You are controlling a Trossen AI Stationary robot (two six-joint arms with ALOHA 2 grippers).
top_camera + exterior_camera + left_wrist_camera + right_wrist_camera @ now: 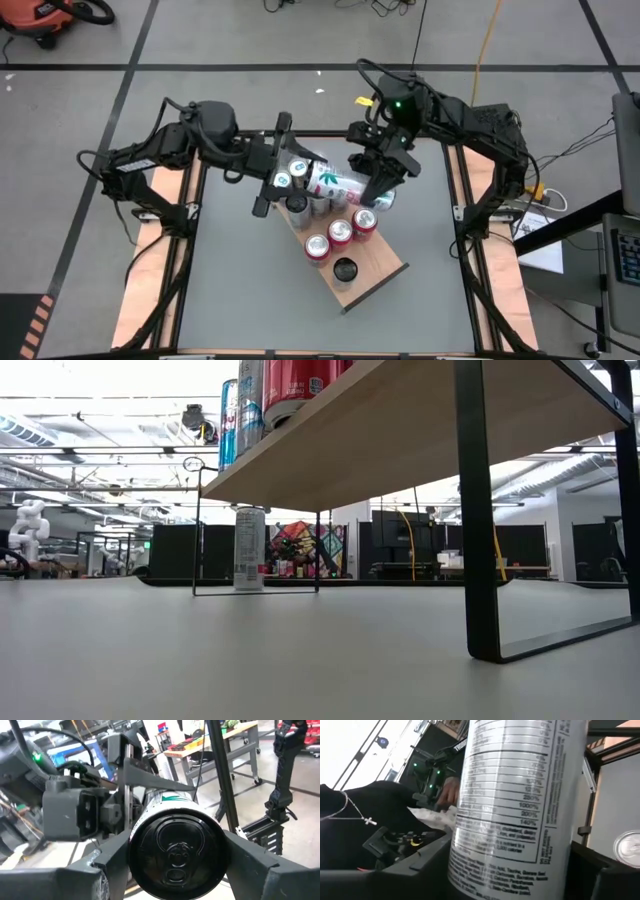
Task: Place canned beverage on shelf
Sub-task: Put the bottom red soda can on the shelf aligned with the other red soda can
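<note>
- The left gripper (283, 180) hangs over the far part of the worktop (240, 280), its fingers (112, 857) pinching one end of a white can (335, 183) with green and red print; the left wrist view looks straight at the can's dark end, wedged between the two fingers.
- The white can lies on its side in the air between the two arms, above the cans on the shelf.
- The right gripper (378, 178) is at the can's other end — the right wrist view shows the printed side of the can filling the space between its fingers (415, 865), which sit against it on both sides.
- The shelf (375, 275) stands slanted near the worktop's middle, raised on black legs in the low view.
- On it stand red-topped cans (340, 232), silver-topped ones near the grippers, and a dark can (345, 269) alone toward the near end.
</note>
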